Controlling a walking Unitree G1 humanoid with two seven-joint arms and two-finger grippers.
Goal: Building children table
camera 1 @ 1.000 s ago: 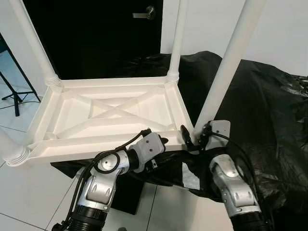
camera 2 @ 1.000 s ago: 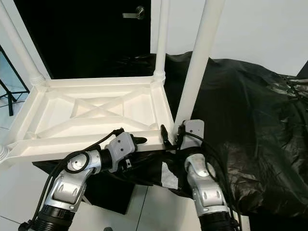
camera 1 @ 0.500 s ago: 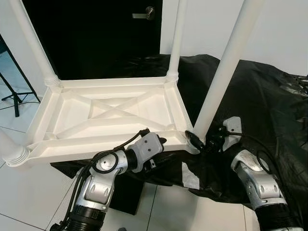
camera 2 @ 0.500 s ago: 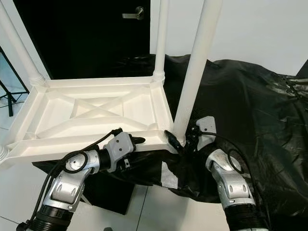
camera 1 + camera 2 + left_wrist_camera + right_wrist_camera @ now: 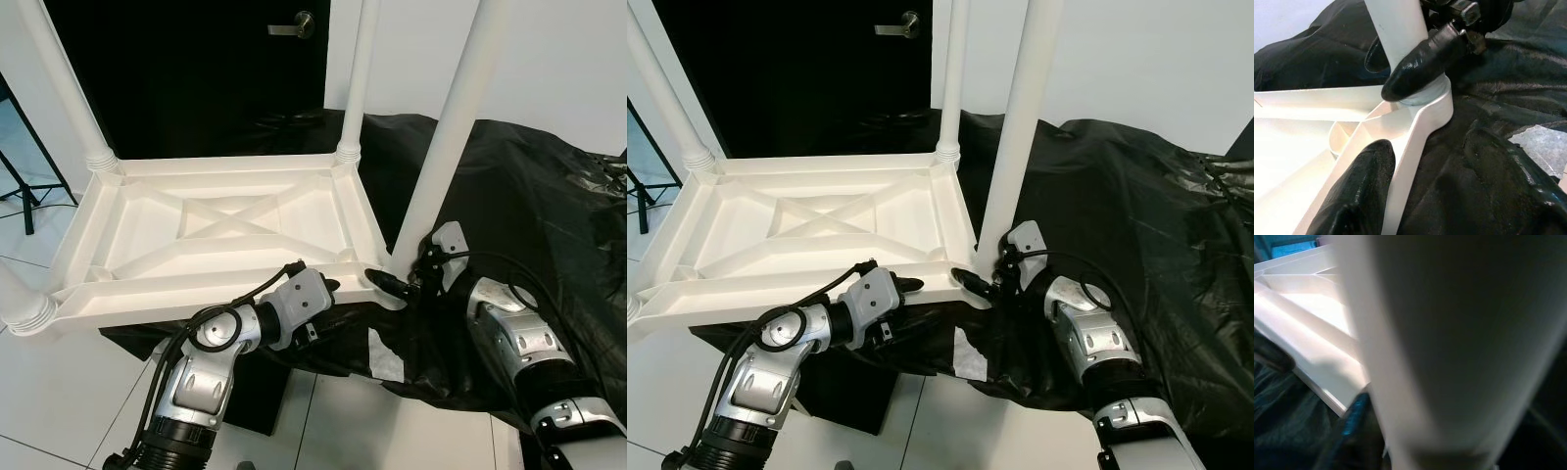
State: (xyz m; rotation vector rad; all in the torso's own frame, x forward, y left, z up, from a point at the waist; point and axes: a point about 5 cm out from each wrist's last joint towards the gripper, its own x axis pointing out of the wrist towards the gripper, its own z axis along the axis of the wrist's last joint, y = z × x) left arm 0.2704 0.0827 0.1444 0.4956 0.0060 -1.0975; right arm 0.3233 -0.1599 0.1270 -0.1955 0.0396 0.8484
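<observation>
- A white table (image 5: pixel 216 230) lies upside down, with its legs pointing up.
- It rests on something covered by a black sheet (image 5: pixel 549 206).
- The underside has a frame with a white cross (image 5: pixel 230 217) in the middle.
- The near right leg (image 5: pixel 446 147) stands in the corner closest to the robot's right arm.
- The right gripper (image 5: pixel 392 282) sits at the bottom of that leg, right where it joins the corner.
- In the left wrist view, its black fingers (image 5: pixel 1420 66) wrap around the base of the leg and touch it, so the gripper is closed on the leg.
- The left gripper (image 5: pixel 328 287) is at the near edge of the table, just beside that same corner.
- One of its fingers (image 5: pixel 1359 188) lies over the white rim; I cannot tell how far it is open.
- A dark door (image 5: pixel 196 69) stands behind the table.
</observation>
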